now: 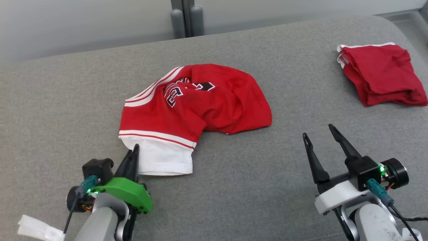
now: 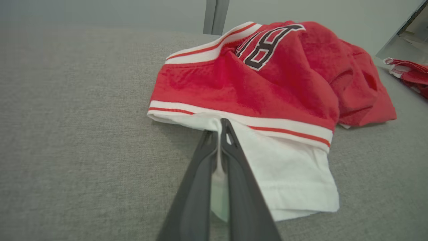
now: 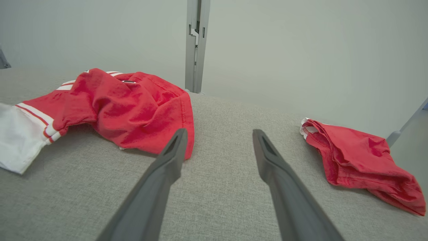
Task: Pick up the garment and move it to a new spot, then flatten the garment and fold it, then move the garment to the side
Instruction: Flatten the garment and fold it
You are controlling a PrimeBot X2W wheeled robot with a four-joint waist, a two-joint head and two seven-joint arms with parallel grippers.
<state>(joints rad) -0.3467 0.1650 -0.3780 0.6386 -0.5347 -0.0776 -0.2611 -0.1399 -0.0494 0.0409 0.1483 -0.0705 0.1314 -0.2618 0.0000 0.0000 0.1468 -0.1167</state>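
The garment (image 1: 200,103) lies crumpled near the middle of the bench (image 1: 250,174). It is a red sports shirt of soft knit, finely pitted like mesh in the left wrist view. White bands with thin red stripes run along its edges, and black letters outlined in white show on the rumpled chest. A plain white cloth panel sticks out flat from under the striped band on the side nearest the robot. The red part behind it humps up in rounded folds.

The left claw (image 2: 220,129) has its two dark, tapered fingers pressed together on the near left edge of that white panel, and a sliver of white cloth shows between them. The right claw (image 1: 318,131) stands with its fingers spread apart over bare bench, to the right of the garment and touching nothing.

A second red cloth (image 1: 381,75) with a white edge lies folded into a loose wedge at the far right of the bench, well apart from the garment.

The bench is covered in grey woven fabric with a fine, even grain, and its far edge curves round. Behind it stands a pale, plain wall with a grey upright post (image 1: 187,16). A strip of white paper (image 1: 36,227) shows at the lower left beside the left arm.
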